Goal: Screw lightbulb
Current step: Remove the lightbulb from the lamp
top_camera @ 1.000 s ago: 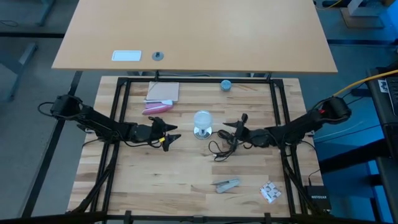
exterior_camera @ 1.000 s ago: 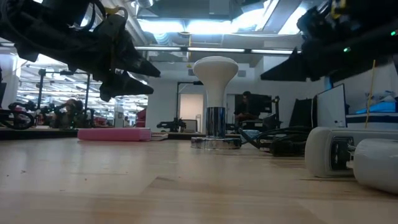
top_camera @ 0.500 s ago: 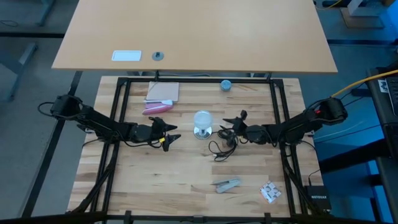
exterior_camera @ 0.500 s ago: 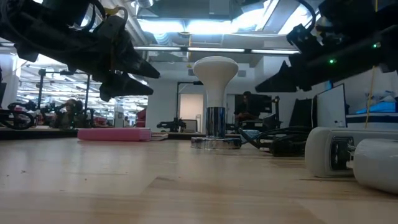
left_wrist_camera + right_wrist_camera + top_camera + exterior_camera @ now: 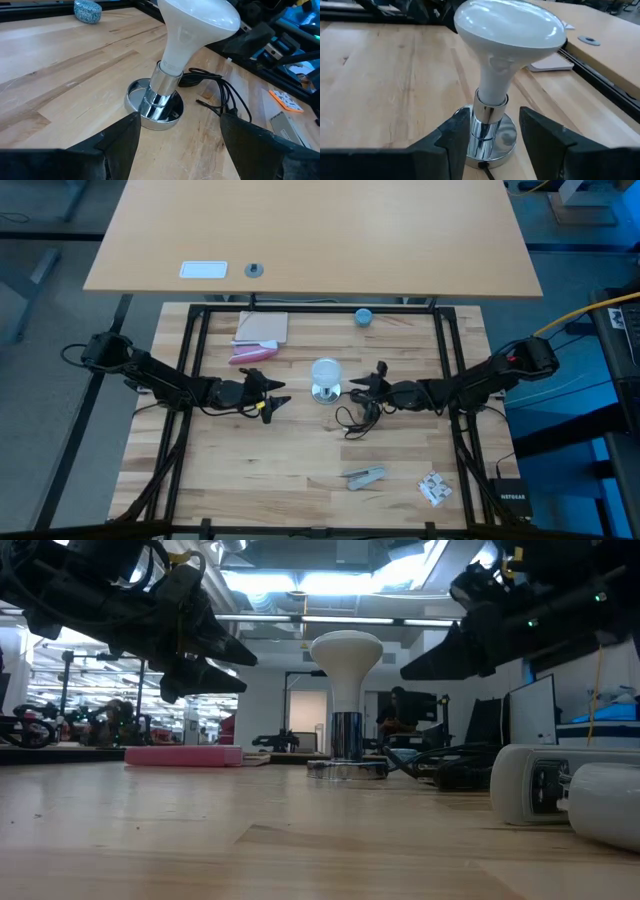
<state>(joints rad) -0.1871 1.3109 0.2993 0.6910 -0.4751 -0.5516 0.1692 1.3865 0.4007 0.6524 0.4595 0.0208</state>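
the lightbulb (image 5: 326,371) stands upright in a shiny round base (image 5: 325,391) mid-worktop (image 5: 300,450), untouched. the right gripper (image 5: 366,385) hovers just beside it, fingers parted around nothing. farther off on the other side, the left gripper (image 5: 276,397) waits, fingers spread wide and empty.

A robotics lab: wooden bench (image 5: 300,450) in a black frame (image 5: 195,340), workstations behind.

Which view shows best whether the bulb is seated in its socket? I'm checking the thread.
The left wrist view: the bulb stands close and whole, its neck in the chrome socket. The right wrist view is nearly as clear. The low view shows its side profile, the high view only its dome.
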